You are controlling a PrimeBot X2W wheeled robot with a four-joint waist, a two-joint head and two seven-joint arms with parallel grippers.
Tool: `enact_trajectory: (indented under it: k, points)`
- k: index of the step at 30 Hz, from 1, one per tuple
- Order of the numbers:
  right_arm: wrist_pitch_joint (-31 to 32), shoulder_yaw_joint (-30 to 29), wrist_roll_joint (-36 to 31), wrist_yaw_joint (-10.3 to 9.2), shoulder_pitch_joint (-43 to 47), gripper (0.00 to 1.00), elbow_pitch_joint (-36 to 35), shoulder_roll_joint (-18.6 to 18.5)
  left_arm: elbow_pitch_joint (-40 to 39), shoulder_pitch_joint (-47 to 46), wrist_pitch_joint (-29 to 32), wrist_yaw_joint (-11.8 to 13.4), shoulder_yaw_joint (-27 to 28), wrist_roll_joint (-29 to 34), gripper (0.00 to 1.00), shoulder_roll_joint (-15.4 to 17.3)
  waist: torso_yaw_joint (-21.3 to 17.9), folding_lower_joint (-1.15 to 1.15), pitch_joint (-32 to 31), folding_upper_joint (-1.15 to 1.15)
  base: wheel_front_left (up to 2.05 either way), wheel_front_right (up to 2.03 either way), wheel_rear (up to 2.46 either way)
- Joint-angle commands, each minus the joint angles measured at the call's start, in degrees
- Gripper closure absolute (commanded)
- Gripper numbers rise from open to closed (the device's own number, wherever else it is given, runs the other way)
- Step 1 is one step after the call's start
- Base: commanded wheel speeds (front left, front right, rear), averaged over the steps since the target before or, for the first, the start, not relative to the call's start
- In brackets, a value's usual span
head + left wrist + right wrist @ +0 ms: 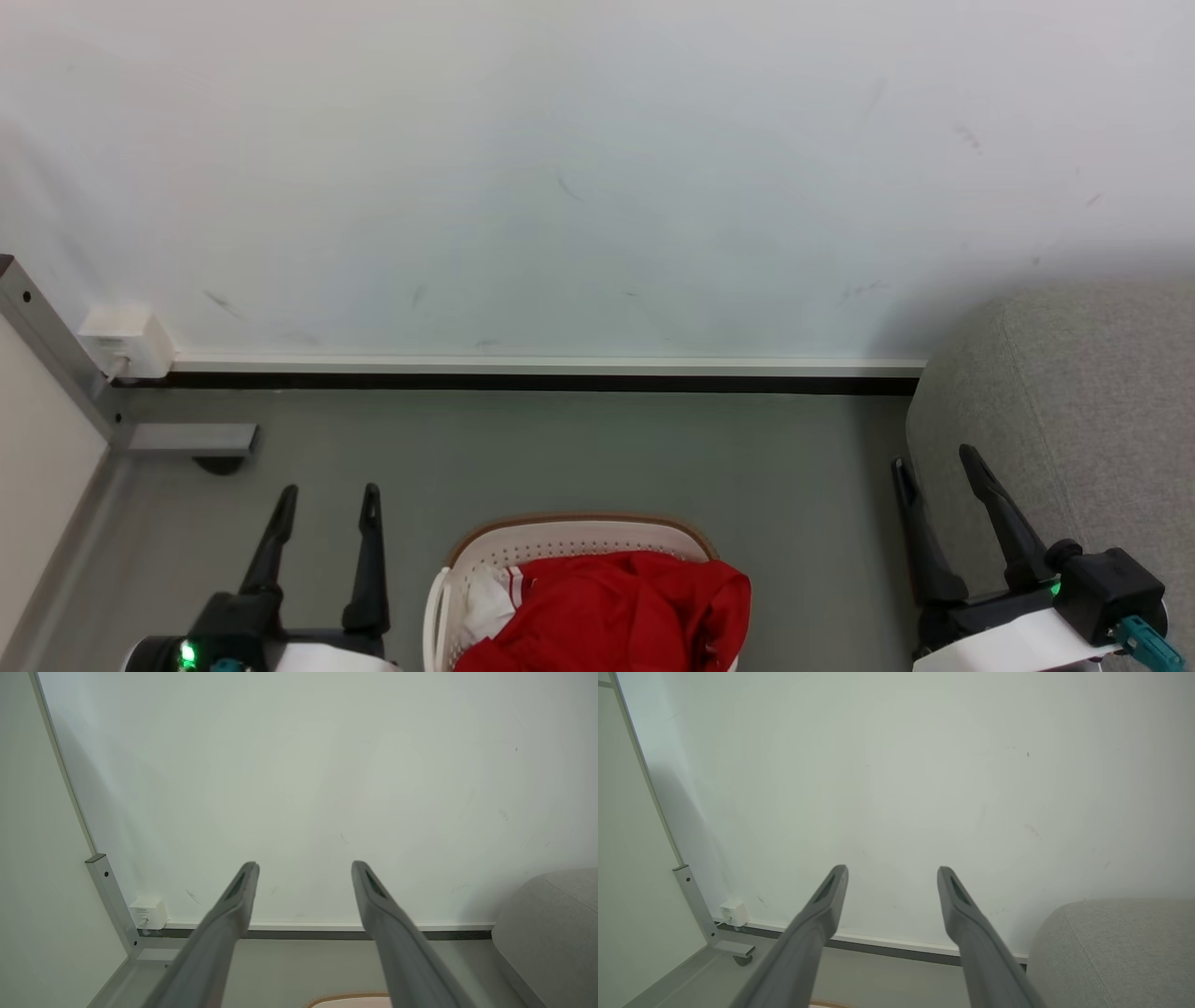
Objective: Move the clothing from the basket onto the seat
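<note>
The white perforated basket (560, 541) with its tan-brown rim stands on the floor at the bottom middle of the head view. Red clothing (625, 611) fills it, with a white red-striped piece (490, 597) tucked at its left. A sliver of the basket's rim (350, 997) shows at the bottom of the left wrist view. The grey seat (1074, 401) rises at the right; the same seat (551, 933) (1115, 947) appears in both wrist views. My left gripper (327, 493) stands open left of the basket, holding nothing. Between basket and seat, my right gripper (934, 455) is open and empty.
A white wall (597, 168) with a dark baseboard (541, 381) runs across the back. A grey metal post with a foot (187, 439) and a small white wall box (126, 341) stand at the left corner. Grey floor (597, 457) lies between basket and wall.
</note>
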Motion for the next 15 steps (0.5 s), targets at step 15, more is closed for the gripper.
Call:
enact_trajectory:
  k: [15]
  points:
    - [0.0,-0.1,0.2,-0.12,-1.4,0.0,-0.6,-0.4,0.9,-1.0,0.0,-0.9,1.1,-2.3,0.0,-0.2,-0.8,0.0,1.7,0.0,0.0,0.0,0.0]
